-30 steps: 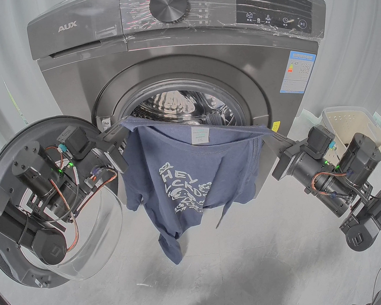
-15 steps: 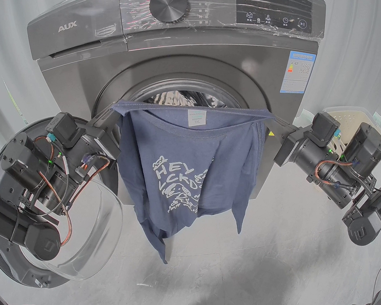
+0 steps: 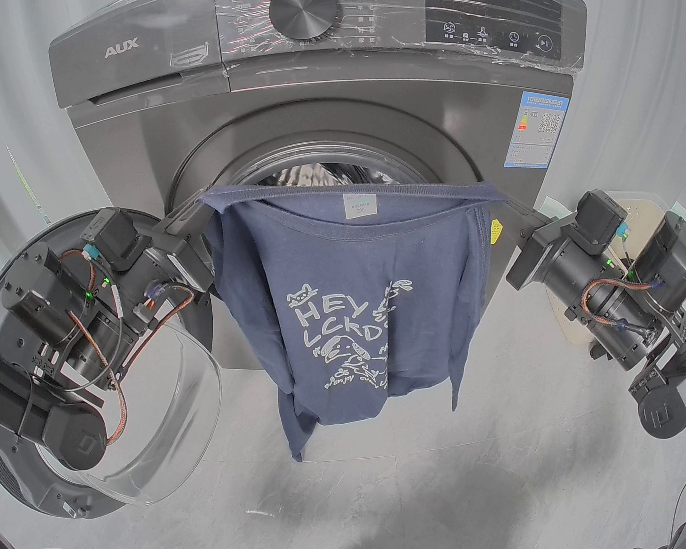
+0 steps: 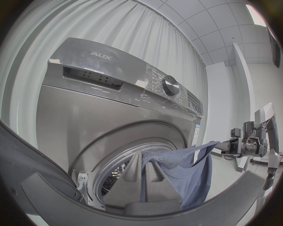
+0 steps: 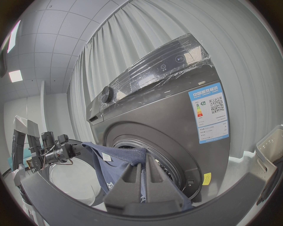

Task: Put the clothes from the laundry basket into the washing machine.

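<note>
a navy t-shirt point(image 3: 360, 309) hangs spread before the open washing machine point(image 3: 142, 145), one shoulder clamped in the closed left pincer point(image 3: 198, 207), the other in the closed right pincer point(image 3: 518, 211), apparently held taut and level so it can be fed inside rather than snag

The shirt point(image 3: 360, 301) is soft, matt knitted cloth with a flat white print. The washing machine point(image 3: 150, 144) has a smooth grey shell that looks like metal, with a satin sheen. Crinkled glossy plastic film point(image 3: 389, 14) covers its panel, and the drum point(image 3: 306, 175) is bright embossed metal. The door point(image 3: 175, 420) has a clear, glossy bowl. The basket point(image 5: 268, 147) is matt pale plastic. The fingers point(image 4: 129, 182) of the left gripper point(image 4: 143, 159) and those of the right gripper point(image 5: 143, 161) are dark, matt and grainy. The curtain point(image 3: 10, 114) is matt cloth.
</note>
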### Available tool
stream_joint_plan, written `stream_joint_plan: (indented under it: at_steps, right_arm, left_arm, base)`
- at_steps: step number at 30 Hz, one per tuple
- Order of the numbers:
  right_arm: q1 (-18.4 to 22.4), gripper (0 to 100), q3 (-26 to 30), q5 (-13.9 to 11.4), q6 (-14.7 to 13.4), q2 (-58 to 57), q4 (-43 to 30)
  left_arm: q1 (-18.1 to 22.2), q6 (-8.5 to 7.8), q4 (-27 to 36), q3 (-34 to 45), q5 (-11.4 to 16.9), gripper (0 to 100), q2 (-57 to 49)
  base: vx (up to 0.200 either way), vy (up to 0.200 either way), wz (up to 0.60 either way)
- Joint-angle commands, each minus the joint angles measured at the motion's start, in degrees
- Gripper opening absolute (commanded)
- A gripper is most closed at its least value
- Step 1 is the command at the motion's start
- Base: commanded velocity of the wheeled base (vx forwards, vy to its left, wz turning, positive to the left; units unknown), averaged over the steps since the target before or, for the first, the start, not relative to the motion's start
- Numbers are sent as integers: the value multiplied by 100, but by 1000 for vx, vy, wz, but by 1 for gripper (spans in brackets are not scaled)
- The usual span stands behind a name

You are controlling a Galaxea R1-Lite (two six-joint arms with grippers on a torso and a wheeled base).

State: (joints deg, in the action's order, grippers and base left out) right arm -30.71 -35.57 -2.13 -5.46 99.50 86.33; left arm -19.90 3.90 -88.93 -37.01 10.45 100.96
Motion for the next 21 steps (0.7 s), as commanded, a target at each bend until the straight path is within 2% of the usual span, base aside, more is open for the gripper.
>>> stream_joint_plan:
  at_steps: [1,8,12,21]
  right_arm:
    - [12,0,42,11,10,26,6]
    - [-23,0,-134,38,10,70,15]
    - [-58,0,-319,178,10,70,6]
    - [-58,0,-398,187,10,34,6]
  left_arm:
    - [12,5,-1,-52,-16,0,-15]
    - [12,-3,-1,-254,-157,0,-50]
    - [12,-3,-1,-280,-157,0,-50]
    - [12,-3,-1,-280,-157,0,-42]
  base:
    - [0,0,0]
    - [0,0,0]
    - [0,0,0]
    - [0,0,0]
